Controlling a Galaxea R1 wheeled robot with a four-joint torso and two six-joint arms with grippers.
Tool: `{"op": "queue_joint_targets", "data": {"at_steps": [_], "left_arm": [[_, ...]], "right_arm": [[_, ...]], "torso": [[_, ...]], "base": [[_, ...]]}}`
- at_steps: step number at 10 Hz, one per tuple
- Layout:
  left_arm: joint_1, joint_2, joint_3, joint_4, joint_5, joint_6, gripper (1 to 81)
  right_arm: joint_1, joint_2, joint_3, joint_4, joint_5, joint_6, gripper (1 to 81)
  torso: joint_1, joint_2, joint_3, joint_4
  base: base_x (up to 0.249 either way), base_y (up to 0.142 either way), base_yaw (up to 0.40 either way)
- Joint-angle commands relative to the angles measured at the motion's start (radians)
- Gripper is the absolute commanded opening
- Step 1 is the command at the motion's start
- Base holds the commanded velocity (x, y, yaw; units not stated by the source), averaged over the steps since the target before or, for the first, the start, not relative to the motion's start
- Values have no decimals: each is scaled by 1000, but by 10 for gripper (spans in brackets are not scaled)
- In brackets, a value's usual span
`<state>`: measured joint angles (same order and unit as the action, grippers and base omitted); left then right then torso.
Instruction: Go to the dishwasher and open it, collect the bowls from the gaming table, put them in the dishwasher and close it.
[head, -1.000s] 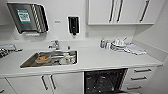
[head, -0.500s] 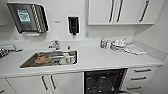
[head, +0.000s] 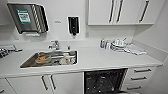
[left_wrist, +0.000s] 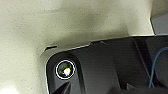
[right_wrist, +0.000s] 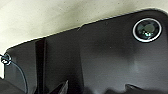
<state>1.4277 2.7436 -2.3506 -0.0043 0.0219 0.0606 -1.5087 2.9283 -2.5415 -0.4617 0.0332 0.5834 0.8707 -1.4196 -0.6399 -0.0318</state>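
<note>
head cam faces a white kitchen counter (head: 100, 58). dishwasher (head: 104, 80) sits under the counter at about 5 o'clock in the frame, its cavity dark and exposed with wire racks visible inside, so it's open. can't make out the door panel itself at the lower edge.

steel sink (head: 50, 59) is sunk into the counter at about 8 o'clock, tap (head: 54, 45) just behind it. dishes are piled in the basin, including an orange-brown bowl-like item (head: 42, 58) and some white pieces (head: 65, 59); too blurred to name them further.

on the wall: paper towel dispenser (head: 27, 18) at 10 o'clock, black soap dispenser (head: 73, 25) near 12. white upper cupboards (head: 120, 11) with bar handles at 1 to 2 o'clock. stacked crockery (head: 118, 44) and a folded cloth (head: 135, 49) sit on the counter at about 3 o'clock, bottles (head: 105, 44) just beside them. drawers (head: 141, 77) sit right next to the dishwasher, white cupboard doors (head: 47, 83) on its other side below the sink.

both wrist cams: dark robot plate over pale speckled floor (left_wrist: 50, 27). grippers: can't tell on either arm whether they're spread or closed.
</note>
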Motion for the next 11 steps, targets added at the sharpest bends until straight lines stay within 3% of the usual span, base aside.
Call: {"op": "queue_joint_targets", "data": {"at_steps": [1,5,7,9,11], "left_arm": [[-29,27,-48,0,52,11,811],[-17,87,-136,-2,52,13,811],[-16,93,-144,-2,52,15,811],[-16,94,-144,-2,52,15,811],[-16,94,-144,0,52,15,811]], "right_arm": [[55,29,-29,-9,-52,-4,811],[49,129,-190,-8,-53,0,811],[43,134,-196,-3,-52,6,811],[41,136,-187,-3,-50,6,811],[41,136,-184,-5,-50,4,811]], "torso": [[-64,99,0,0],[-138,213,0,0],[-182,281,0,0],[-226,350,70,0],[-261,405,90,0]], "base": [[0,0,0],[0,0,0],[0,0,0],[0,0,0],[0,0,0]]}}
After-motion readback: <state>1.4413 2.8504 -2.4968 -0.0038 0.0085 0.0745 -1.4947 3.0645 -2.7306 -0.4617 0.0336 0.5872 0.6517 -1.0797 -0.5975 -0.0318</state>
